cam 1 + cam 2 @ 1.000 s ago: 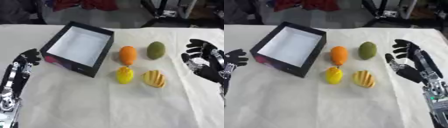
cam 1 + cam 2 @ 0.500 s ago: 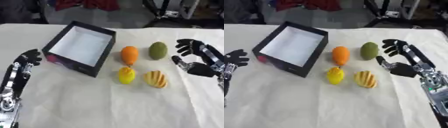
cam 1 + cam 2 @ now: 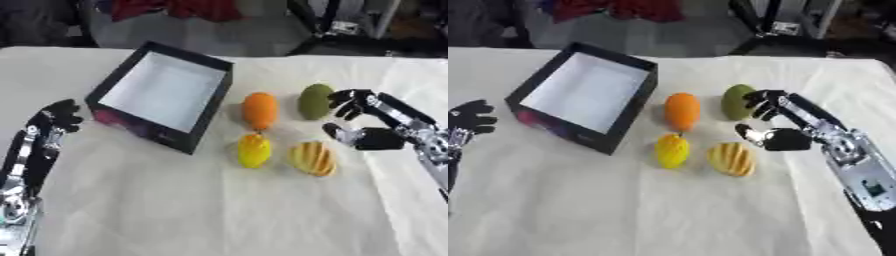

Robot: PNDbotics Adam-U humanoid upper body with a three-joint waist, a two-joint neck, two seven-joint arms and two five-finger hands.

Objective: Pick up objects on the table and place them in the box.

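While open, right hand (image 3: pixel 785 131) seemingly touching green fruit (image 3: pixel 736 101)

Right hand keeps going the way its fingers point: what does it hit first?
Most likely the green fruit. The right hand is open, its fingers pointing left beside that fruit. Contact isn't clear; depth is hard to judge.

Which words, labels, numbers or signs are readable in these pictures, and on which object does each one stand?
No text can be read anywhere.
Box: a blurred pink patch on its outer front wall, which may be a label; nothing legible.
Orange fruit, green fruit, yellow fruit, striped bread roll: no stickers or marks visible.
Right hand and left hand: no markings legible.
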